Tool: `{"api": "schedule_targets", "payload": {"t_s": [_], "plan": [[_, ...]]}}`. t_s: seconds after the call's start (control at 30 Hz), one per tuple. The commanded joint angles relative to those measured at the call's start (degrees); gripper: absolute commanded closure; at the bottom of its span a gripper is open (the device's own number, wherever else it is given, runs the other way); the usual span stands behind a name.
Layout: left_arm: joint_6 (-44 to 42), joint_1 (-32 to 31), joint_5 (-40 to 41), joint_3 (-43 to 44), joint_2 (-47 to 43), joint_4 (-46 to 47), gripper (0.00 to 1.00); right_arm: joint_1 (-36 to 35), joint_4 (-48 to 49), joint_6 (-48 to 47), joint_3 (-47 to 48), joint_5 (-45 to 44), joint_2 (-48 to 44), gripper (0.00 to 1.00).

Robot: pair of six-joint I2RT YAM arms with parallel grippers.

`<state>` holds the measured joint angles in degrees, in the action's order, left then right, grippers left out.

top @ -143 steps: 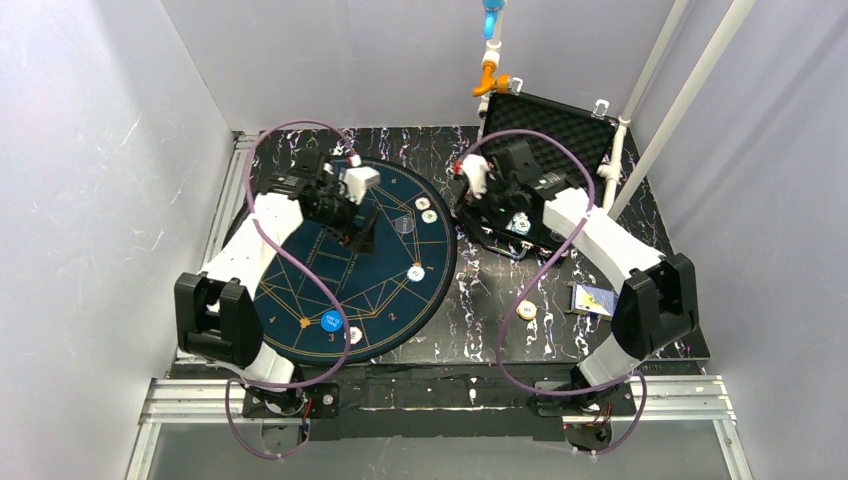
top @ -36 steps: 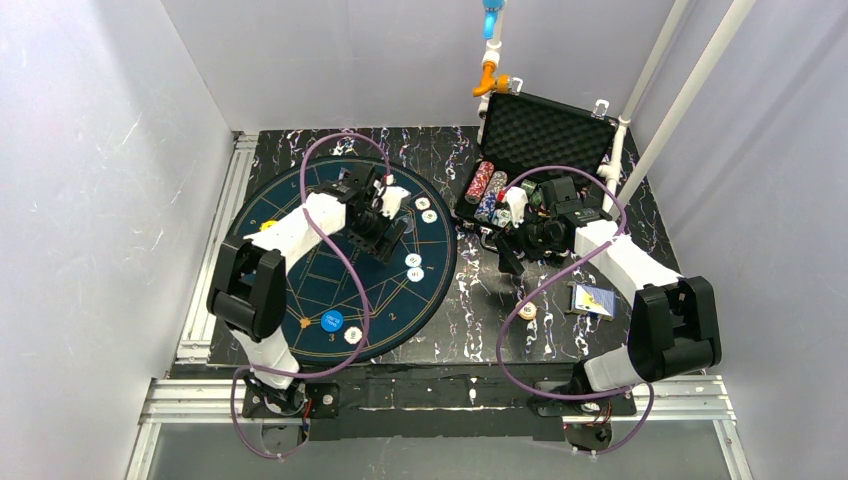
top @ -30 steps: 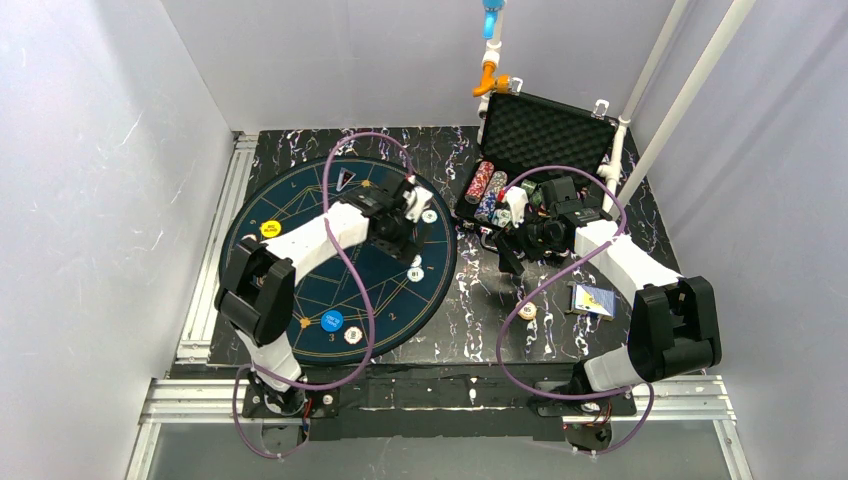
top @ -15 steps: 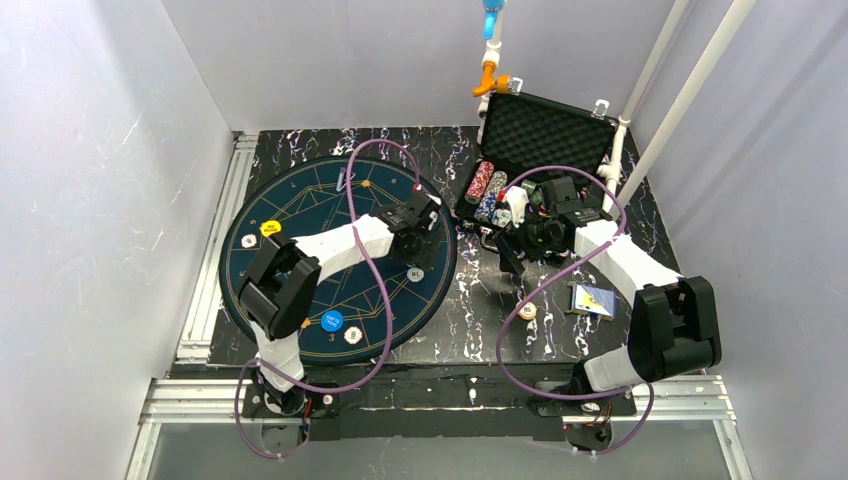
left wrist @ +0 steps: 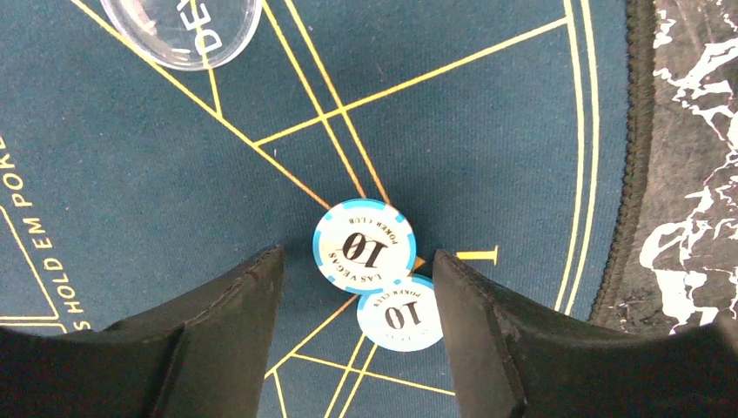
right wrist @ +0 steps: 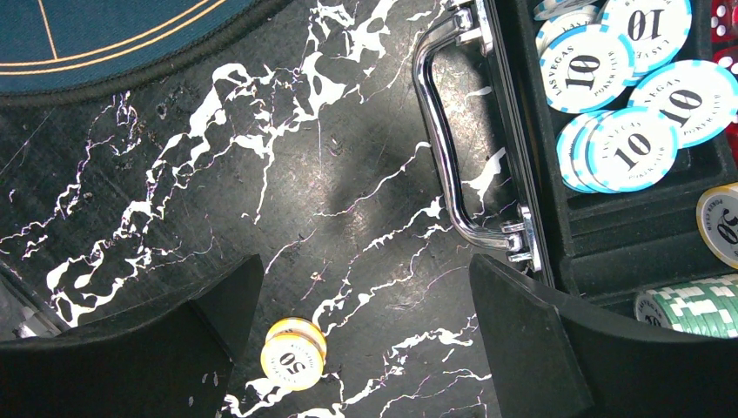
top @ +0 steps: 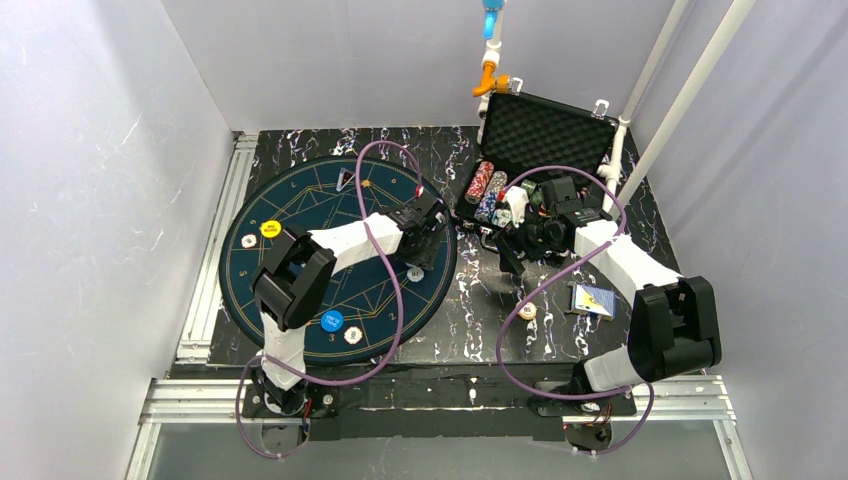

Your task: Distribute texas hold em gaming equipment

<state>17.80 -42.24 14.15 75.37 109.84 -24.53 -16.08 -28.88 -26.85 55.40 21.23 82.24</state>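
Observation:
Two white and light-blue "10" poker chips lie flat on the dark-blue mat, overlapping slightly. My left gripper hangs over them, open, one finger on each side and neither touching a chip. From above, the left gripper is at the mat's right edge and hides those chips. My right gripper is open over the bare marble table, with stacked yellow "50" chips by its left finger. Another chip, a blue button and a yellow button lie on the mat.
The open black case stands at the back right with rows of chips; its chrome handle and loose "10" chips are right of my right gripper. A clear dealer disc lies on the mat. Cards rest near the right arm.
My left arm has swung right across the mat to its right edge, and its jaws have narrowed. The right arm has drawn back from over the case to the bare marble in front of it.

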Motion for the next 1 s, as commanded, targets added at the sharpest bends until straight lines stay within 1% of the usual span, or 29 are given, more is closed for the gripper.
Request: {"api": "schedule_targets", "payload": {"t_s": [0.0,0.13,0.23,0.37,0.47,0.53,0.57,0.63,0.73,0.77,0.83,0.9,0.97], "plan": [[0.7,-0.7,1.0,1.6,1.0,-0.6,0.4,0.3,0.7,-0.1,1.3,1.0,0.2,0.02],[1.1,-0.7,1.9,1.7,2.5,-0.9,0.5,0.3,0.6,-0.2,1.3,1.0,0.2,0.02],[1.3,-0.7,2.4,2.2,4.2,-2.3,0.53,0.3,0.6,-0.2,1.3,1.0,0.3,0.02],[0.9,-0.2,1.5,2.7,4.9,-3.6,0.62,0.3,0.6,-0.3,1.3,1.0,0.3,0.02],[-1.1,0.3,1.4,2.9,3.8,-3.8,0.67,0.3,0.5,-0.3,1.3,1.1,0.3,0.02],[-3.6,0.8,0.7,2.7,2.1,-4.3,0.68,0.3,0.5,-0.3,1.4,1.1,0.3,0.02],[-5.3,1.2,-0.5,2.5,1.1,-4.5,0.69,0.3,0.4,-0.3,1.4,1.2,0.3,0.02],[-9.6,2.6,-5.2,1.9,-1.4,-5.2,0.73,0.3,0.4,-0.5,1.3,1.2,0.2,0.02],[-18.3,4.9,-12.1,0.4,-6.1,-7.1,0.85,0.3,0.4,-0.5,1.3,1.3,0.0,0.02],[-21.1,5.9,-15.0,-0.5,-7.8,-7.7,0.86,0.3,0.4,-0.5,1.2,1.3,0.1,0.02],[-25.5,8.8,-23.3,-3.7,-12.7,-9.1,0.86,0.3,0.4,-0.6,1.2,1.6,-0.1,0.02],[-30.2,12.5,-30.0,-6.0,-17.2,-11.6,0.84,0.3,0.3,-0.6,1.1,1.7,-0.1,0.02],[-35.1,16.1,-34.0,-7.7,-21.1,-15.5,0.82,0.3,0.2,-0.6,1.2,1.7,0.0,0.02]]}}
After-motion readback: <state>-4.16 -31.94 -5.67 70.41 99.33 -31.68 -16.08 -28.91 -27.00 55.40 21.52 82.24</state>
